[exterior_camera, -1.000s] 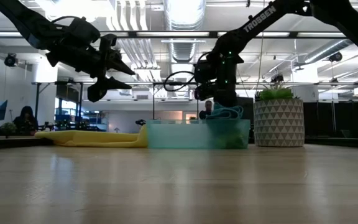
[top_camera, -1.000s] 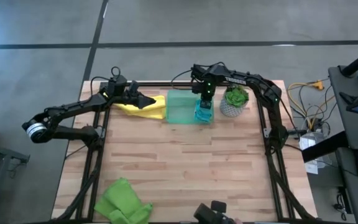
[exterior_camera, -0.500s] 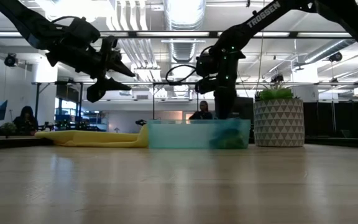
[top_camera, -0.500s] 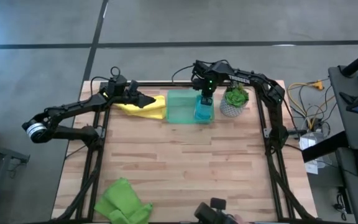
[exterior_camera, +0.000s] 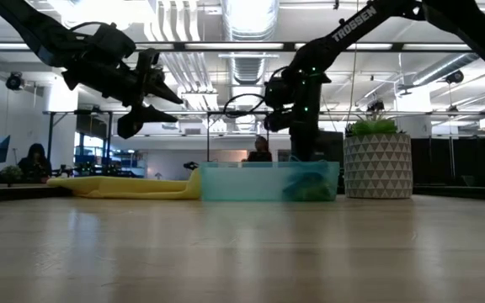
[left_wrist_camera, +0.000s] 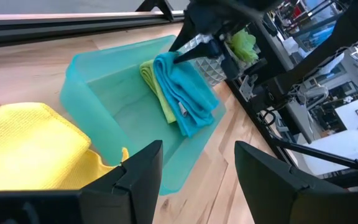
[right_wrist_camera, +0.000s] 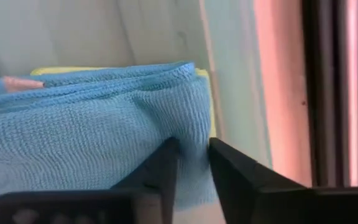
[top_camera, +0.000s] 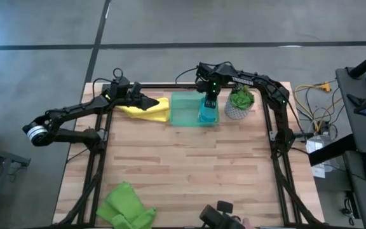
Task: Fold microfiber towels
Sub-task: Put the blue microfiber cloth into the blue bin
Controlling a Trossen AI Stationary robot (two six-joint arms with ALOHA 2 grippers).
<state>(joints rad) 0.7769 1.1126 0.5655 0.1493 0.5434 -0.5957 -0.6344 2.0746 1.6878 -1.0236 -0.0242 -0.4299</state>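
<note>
right claw (top_camera: 209,109) lowered into tray (top_camera: 184,109), loosening on blue towel (top_camera: 208,116)

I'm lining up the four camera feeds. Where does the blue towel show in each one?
High view: the blue towel lies at the right end of the green tray, under the right gripper.
Low view: a dim blue shape behind the tray's wall, at its right end.
Left wrist view: folded in the tray, on a lime towel.
Right wrist view: fills the lower left of the picture.
Shared landmark: the tray.
</note>
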